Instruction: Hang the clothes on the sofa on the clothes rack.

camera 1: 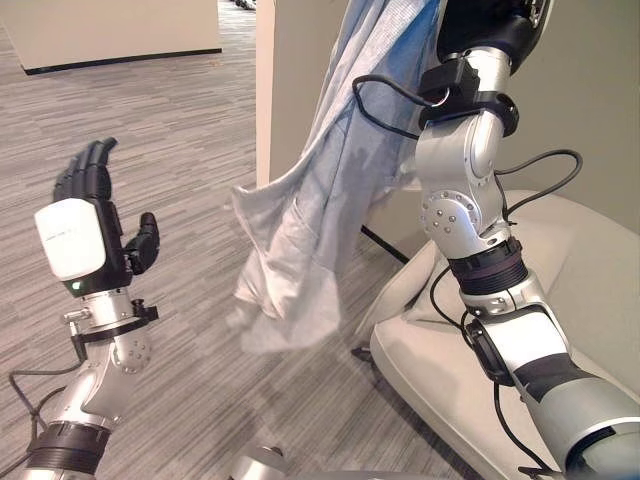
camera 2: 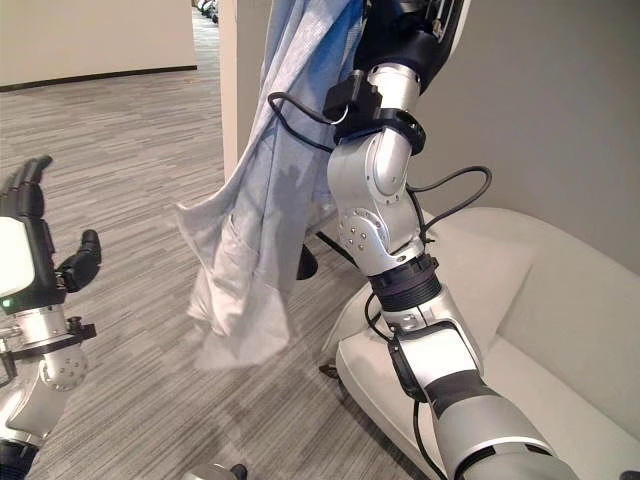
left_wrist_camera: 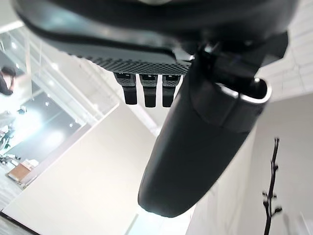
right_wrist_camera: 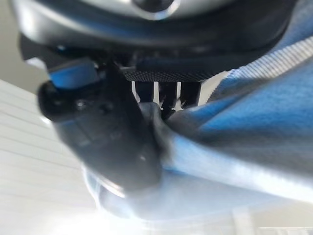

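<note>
The right hand [right_wrist_camera: 112, 132] is cut off by the top edge in the head views, so its grip reads only from its wrist view: thumb and fingers are clamped on a fold of the blue shirt [camera 1: 320, 200]. The shirt hangs lengthwise straight down from that hand, its hem flaring out toward the left hand [camera 1: 85, 225], well clear of the carpet and beside the sofa [camera 2: 560, 330]. The left hand is raised apart from the cloth, fingers straight and spread, holding nothing. Its wrist view alone catches a thin dark clothes rack [left_wrist_camera: 271, 196], its base cut off.
</note>
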{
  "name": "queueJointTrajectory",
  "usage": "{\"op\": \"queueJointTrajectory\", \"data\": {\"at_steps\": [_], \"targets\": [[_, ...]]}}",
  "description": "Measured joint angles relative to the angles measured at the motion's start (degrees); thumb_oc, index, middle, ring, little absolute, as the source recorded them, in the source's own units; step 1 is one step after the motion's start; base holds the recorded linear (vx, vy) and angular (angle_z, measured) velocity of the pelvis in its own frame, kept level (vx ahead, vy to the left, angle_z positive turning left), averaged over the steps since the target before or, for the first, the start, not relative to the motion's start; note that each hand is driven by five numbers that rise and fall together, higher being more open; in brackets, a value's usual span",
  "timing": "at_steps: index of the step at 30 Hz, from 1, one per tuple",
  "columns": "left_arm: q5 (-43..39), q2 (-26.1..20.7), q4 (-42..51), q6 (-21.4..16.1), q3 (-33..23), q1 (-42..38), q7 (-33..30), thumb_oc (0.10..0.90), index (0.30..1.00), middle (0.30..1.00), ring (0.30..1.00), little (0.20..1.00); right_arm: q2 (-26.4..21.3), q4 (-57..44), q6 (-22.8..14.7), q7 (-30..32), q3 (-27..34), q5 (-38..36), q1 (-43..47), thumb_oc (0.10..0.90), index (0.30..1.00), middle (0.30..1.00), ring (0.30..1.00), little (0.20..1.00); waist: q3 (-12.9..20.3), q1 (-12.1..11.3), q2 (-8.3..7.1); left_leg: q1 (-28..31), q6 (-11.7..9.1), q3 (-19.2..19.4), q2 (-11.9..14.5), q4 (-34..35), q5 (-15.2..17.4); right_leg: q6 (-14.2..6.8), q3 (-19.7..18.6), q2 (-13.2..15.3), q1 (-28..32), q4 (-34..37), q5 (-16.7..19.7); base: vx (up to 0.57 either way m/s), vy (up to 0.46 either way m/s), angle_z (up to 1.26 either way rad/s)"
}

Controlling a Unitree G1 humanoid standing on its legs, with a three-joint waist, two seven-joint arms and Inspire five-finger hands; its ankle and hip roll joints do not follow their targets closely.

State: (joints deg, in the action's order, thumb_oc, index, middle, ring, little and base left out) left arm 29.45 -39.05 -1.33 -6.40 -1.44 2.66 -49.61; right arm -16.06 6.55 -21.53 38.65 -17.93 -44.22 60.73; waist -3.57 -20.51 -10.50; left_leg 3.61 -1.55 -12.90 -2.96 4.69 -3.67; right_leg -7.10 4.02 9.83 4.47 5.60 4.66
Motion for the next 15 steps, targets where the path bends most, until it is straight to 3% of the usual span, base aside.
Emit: {"op": "queueJointTrajectory", "data": {"at_steps": [3, 7, 9, 11, 15], "targets": [[-7.77, 1.22, 0.66, -2.96, 3.55, 0.39, 5.28, 0.8, 0.9, 0.9, 0.9, 0.9, 0.05, -0.01, 0.24, -1.4, -1.44, 1.05, -0.66, 0.4, 0.3, 0.3, 0.3, 0.3, 0.39, -0.64, -0.57, -0.03, 0.0, -0.06, -0.01, 0.0, -0.04, -0.05, 0.02, 0.01, 0.02, 0.0, -0.04, 0.0, 0.0, 0.0], [-30.46, 8.37, 1.98, -6.41, 8.76, 3.77, 17.38, 0.8, 0.9, 0.9, 0.9, 0.9, 1.22, -0.14, 2.54, -2.83, -2.34, 1.29, -0.71, 0.4, 0.3, 0.3, 0.3, 0.3, 0.85, 0.07, -1.36, -0.02, 0.02, -0.12, -0.06, -0.03, -0.04, -0.07, 0.03, 0.03, 0.1, 0.0, -0.05, 0.0, 0.0, 0.0], [-39.1, 12.09, 1.26, -6.7, 10.33, 5.07, 20.77, 0.8, 0.9, 0.9, 0.9, 0.9, 1.77, -0.14, 2.92, -3.04, -2.42, 1.3, -0.73, 0.4, 0.3, 0.3, 0.3, 0.3, 0.85, 0.38, -1.36, -0.02, 0.03, -0.15, -0.13, -0.03, -0.05, -0.1, 0.05, 0.11, 0.1, 0.0, -0.06, 0.0, 0.0, 0.0], [-47.6, 14.09, -1.75, -6.62, 15.33, 5.27, 25.36, 0.8, 0.9, 0.9, 0.9, 0.9, 2.84, -0.14, 3.97, -3.28, -2.59, 1.3, -0.73, 0.4, 0.3, 0.3, 0.3, 0.3, 0.87, 0.59, -1.38, -0.03, 0.04, -0.21, -0.07, -0.03, -0.07, -0.09, 0.11, 0.03, 0.07, 0.0, -0.06, 0.0, 0.0, 0.0], [-54.86, 16.31, -5.85, -5.9, 22.19, 4.49, 30.34, 0.8, 0.9, 0.9, 0.9, 0.9, 5.45, -0.2, 4.79, -3.48, -4.09, 1.2, -0.73, 0.4, 0.3, 0.3, 0.3, 0.3, 0.87, 2.74, -1.39, 0.11, 0.05, -0.07, 0.05, 0.0, -0.1, -0.07, -0.03, -0.07, 0.12, 0.0, -0.05, 0.0, 0.0, 0.0]]}}
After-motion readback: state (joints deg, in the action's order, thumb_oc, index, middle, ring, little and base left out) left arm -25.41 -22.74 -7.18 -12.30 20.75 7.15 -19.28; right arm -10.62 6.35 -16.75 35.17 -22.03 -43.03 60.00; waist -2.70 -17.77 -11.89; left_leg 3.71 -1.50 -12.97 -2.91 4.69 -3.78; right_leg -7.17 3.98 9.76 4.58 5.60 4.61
